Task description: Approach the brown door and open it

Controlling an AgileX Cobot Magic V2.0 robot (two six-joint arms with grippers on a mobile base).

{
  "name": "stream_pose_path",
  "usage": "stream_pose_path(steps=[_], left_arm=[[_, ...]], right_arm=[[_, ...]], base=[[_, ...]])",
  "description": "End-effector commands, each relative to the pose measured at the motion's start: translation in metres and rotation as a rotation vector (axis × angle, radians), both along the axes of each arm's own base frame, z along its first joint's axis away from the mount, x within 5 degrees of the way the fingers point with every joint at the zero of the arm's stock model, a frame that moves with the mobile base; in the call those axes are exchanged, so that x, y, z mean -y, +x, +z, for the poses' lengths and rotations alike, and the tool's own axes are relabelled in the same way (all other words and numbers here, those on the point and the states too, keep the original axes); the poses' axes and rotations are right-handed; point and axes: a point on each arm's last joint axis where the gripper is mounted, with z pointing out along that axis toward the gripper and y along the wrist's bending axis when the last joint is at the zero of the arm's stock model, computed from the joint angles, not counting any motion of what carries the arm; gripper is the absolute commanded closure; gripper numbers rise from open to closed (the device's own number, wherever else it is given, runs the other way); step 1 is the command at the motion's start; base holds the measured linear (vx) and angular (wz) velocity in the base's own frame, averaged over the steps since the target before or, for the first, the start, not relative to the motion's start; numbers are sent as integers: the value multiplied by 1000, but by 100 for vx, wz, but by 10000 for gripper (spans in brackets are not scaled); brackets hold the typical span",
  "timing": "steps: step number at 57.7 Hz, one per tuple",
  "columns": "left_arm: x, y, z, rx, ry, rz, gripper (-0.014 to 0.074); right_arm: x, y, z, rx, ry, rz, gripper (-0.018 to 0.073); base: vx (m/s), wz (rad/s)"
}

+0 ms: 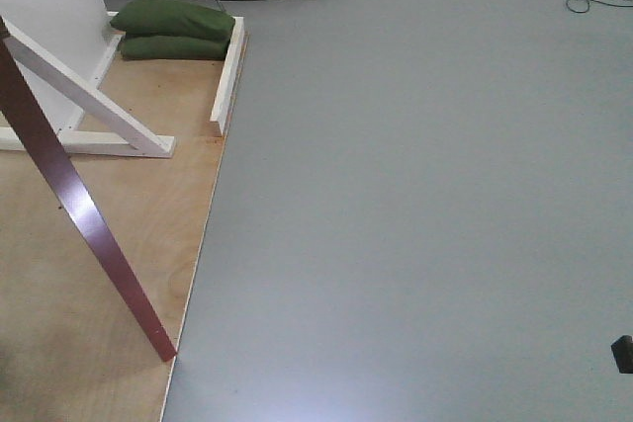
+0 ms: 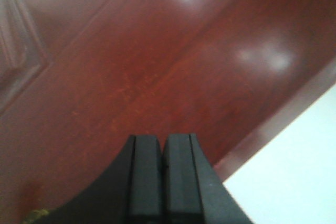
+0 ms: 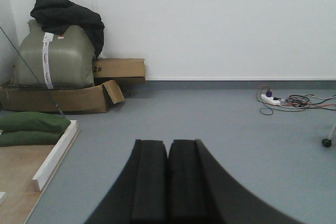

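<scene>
The brown door (image 2: 157,61) fills the left wrist view, a glossy reddish-brown panelled face very close to the camera. In the front view its edge (image 1: 79,210) shows as a slanted reddish-brown strip reaching the plywood floor at the lower left. Its handle and lock plate are out of view. My left gripper (image 2: 164,139) is shut and empty, fingertips close to the door face. My right gripper (image 3: 168,142) is shut and empty, pointing over the grey floor towards the far wall.
White wooden braces (image 1: 94,96) stand on a plywood base (image 1: 109,274) with green sandbags (image 1: 173,27). Cardboard boxes and a grey-green sack (image 3: 52,56) stand by the wall. A power strip with cables (image 3: 273,99) lies at the right. A caster wheel (image 3: 327,142) shows at far right.
</scene>
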Motion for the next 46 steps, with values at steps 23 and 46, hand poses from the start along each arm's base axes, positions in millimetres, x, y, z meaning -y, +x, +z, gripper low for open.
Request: stream_pose_path(steps=[23, 46], left_arm=[[-8, 50, 30, 97, -5, -60, 600], [21, 88, 22, 86, -12, -176, 600]], right_arm=[[0, -1, 6, 85, -17, -5, 559], [0, -1, 6, 85, -17, -5, 559]], base=[[0, 0], [0, 0]])
